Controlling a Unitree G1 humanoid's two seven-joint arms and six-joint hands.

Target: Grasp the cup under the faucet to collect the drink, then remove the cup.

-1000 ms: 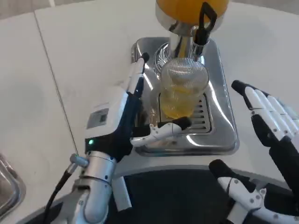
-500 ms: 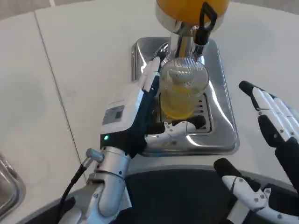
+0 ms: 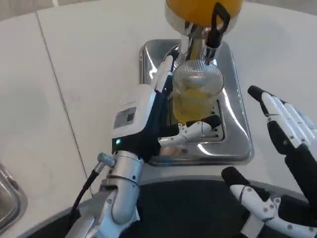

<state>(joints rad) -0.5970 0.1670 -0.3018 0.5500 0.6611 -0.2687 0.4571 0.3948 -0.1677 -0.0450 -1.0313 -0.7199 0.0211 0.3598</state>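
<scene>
So the cup (image 3: 196, 94) is a clear ribbed plastic one, sitting upright on the slotted grate of the drip tray (image 3: 237, 134), right under the faucet (image 3: 214, 37). It's got yellow-orange drink in it, filling the lower part. The faucet has a black lever handle, and just above it you can see the bottom of the dispenser tank (image 3: 198, 7) full of the same orange stuff.

The left hand (image 3: 153, 114) is right up against the cup. Its long fingers (image 3: 163, 79) run up along the cup's left side and the thumb (image 3: 198, 129) reaches across in front of the cup's base, so the cup sits in the crook between them. Looks like it's wrapped around it, though I can't tell how firm the contact is from this angle. There's a little grey label on the white back of that hand, but the print is way too small to read, and a green light glows near the wrist.

The right hand (image 3: 290, 134) is off to the right of the tray, well apart from the cup, fingers spread wide and holding nothing.

Everything sits on the white table (image 3: 89, 59), and the tray is shiny chrome.
</scene>
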